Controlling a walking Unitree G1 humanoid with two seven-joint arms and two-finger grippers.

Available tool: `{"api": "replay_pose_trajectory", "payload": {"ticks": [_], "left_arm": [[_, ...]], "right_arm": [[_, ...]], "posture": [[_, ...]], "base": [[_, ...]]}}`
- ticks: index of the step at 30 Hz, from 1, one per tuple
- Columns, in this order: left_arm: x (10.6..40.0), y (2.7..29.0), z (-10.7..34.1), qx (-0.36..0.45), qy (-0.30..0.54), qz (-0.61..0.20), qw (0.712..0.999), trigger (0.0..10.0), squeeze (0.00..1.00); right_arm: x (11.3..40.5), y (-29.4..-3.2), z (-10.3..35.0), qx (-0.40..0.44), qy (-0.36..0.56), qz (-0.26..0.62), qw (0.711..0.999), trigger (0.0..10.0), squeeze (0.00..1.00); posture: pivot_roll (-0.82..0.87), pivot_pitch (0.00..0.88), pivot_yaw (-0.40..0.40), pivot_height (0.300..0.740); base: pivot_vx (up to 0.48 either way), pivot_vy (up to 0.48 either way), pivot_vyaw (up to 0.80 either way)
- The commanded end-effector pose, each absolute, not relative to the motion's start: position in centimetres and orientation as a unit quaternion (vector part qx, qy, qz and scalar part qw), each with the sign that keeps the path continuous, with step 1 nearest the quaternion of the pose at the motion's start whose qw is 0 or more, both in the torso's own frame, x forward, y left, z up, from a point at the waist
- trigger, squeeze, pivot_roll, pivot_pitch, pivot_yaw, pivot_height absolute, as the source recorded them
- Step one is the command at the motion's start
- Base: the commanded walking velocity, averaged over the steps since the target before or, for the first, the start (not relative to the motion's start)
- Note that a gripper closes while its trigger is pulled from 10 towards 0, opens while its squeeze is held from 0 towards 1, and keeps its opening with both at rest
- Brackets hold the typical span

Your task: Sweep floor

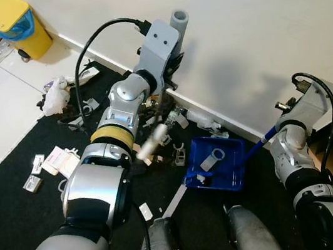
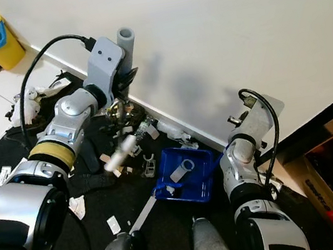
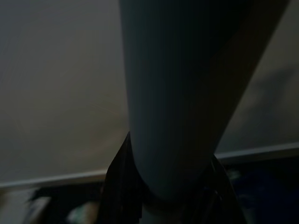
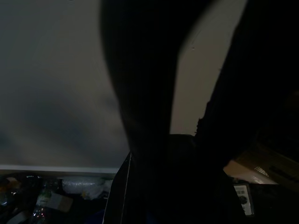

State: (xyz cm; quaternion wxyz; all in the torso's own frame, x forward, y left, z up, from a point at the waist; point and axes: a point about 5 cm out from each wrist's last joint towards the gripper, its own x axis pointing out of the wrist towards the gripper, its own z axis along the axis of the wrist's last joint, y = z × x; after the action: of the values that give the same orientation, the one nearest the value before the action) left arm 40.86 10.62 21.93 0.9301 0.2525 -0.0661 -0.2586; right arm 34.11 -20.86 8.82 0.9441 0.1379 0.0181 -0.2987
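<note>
We see one blue dustpan (image 1: 221, 167) (a grey tube inside), one yellow bin (image 1: 16, 25); left gripper (image 3: 161, 196) clamps the grey broom handle (image 1: 179, 21), right gripper holds the dustpan's blue handle.

Head views bright and even; soft grey arm shadows fall on the white wall (image 1: 254, 35). Specular glare on the silver arm shells. The held broom's pale lower end near mid-frame is motion-blurred (the rest is sharp). Both wrist views very dim, close handle surfaces defocused, murky.
</note>
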Motion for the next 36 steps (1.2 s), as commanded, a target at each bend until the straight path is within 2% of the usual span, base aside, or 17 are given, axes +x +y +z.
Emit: {"api": "replay_pose_trajectory", "payload": {"ticks": [1,11,16,19,25,30,36], "left_arm": [[40.9,11.0,22.2,0.274,-0.086,-0.243,0.927,10.0,0.00],[39.7,9.6,18.0,0.304,-0.097,-0.200,0.927,10.0,0.00],[38.6,7.1,15.9,0.299,-0.097,-0.210,0.926,10.0,0.00],[38.2,6.0,15.6,0.272,-0.099,-0.210,0.934,10.0,0.00],[37.4,2.9,15.5,0.142,-0.091,-0.220,0.961,10.0,0.00],[37.1,1.6,16.1,0.092,-0.096,-0.227,0.965,10.0,0.00],[36.9,-1.4,18.4,-0.002,-0.103,-0.261,0.960,10.0,0.00]], "right_arm": [[33.3,-20.2,6.8,0.144,0.062,-0.292,0.943,10.0,0.00],[33.1,-20.1,6.7,0.131,0.056,-0.284,0.948,10.0,0.00],[32.7,-20.2,6.6,0.127,0.052,-0.286,0.948,10.0,0.00],[32.6,-20.3,6.5,0.125,0.052,-0.287,0.948,10.0,0.00],[32.3,-20.5,6.3,0.124,0.052,-0.290,0.948,10.0,0.00],[32.3,-20.4,6.2,0.125,0.054,-0.289,0.948,10.0,0.00],[32.4,-20.0,6.1,0.127,0.059,-0.283,0.949,10.0,0.00]], "posture": [[-0.07,0.294,0.025,0.740],[-0.11,0.308,0.013,0.740],[-0.12,0.313,0.012,0.740],[-0.13,0.314,0.014,0.740],[-0.12,0.311,0.018,0.740],[-0.11,0.311,0.016,0.740],[-0.10,0.307,0.016,0.740]], "base": [[0.000,0.000,0.00],[0.000,0.000,0.00],[0.000,0.000,0.00],[0.000,0.000,0.00],[0.000,0.000,0.00],[0.000,0.000,0.00],[0.000,0.000,0.00]]}}
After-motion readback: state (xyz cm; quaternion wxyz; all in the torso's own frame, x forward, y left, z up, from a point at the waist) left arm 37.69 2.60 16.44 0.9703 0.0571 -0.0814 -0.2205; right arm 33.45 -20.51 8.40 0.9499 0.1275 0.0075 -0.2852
